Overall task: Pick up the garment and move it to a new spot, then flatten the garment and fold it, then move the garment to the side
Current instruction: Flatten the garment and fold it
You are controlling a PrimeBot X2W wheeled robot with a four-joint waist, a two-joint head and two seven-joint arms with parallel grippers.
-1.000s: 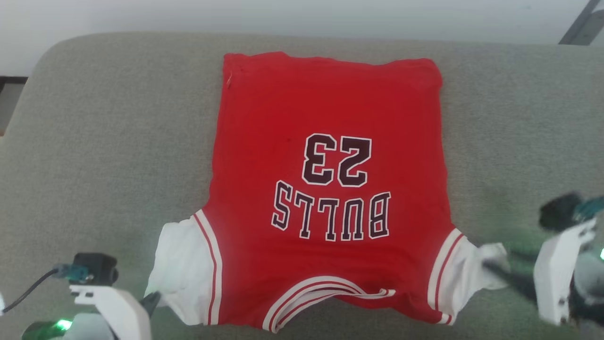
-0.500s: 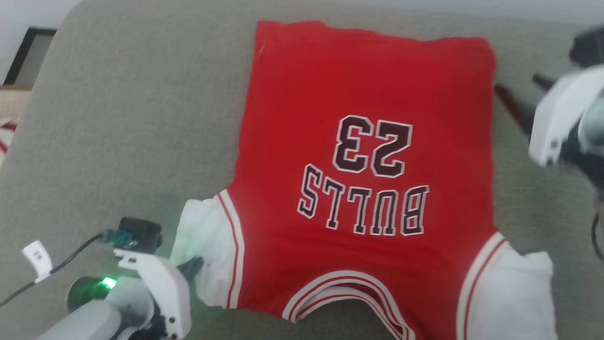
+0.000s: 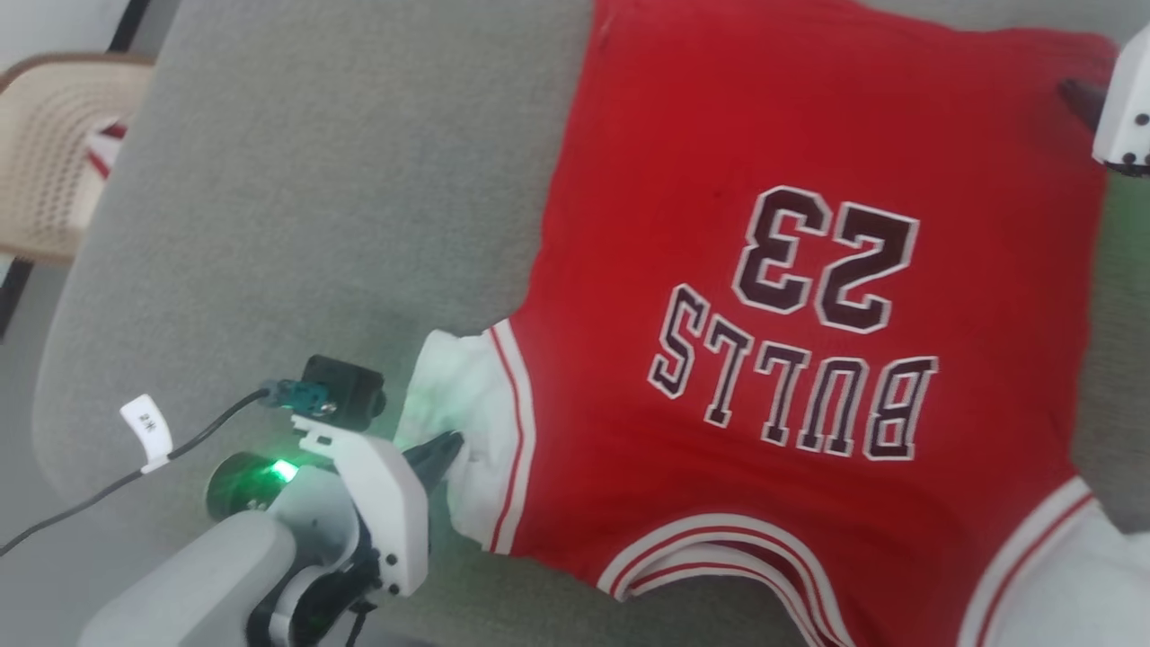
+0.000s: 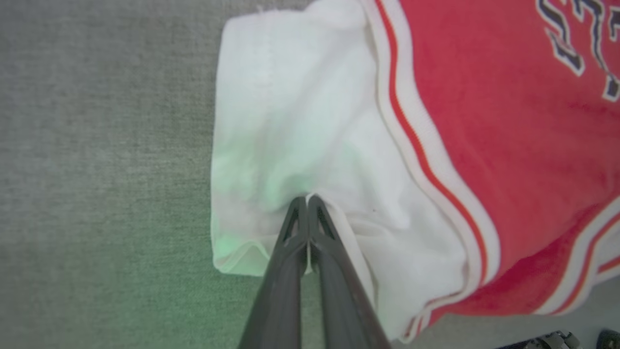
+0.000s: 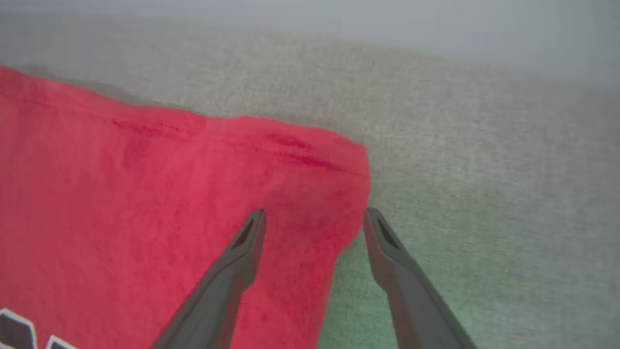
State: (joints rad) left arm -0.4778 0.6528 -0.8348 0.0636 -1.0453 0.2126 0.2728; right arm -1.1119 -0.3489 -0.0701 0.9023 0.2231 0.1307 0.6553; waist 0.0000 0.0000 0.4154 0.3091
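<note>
Left gripper (image 4: 307, 199), fingers together, clamps the shirt (image 3: 809, 135) by a fold of its white, red-striped sleeve, lower left in the head view. Right gripper (image 5: 315, 218), fingers apart, straddles the hem corner. The shirt is red, lettered BULLS 23 upside down, and lies flat on a grey cushion (image 3: 314, 225), right of frame.

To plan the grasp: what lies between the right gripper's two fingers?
A red corner of the shirt and a strip of couch beside it; the right wrist view shows this.
</note>
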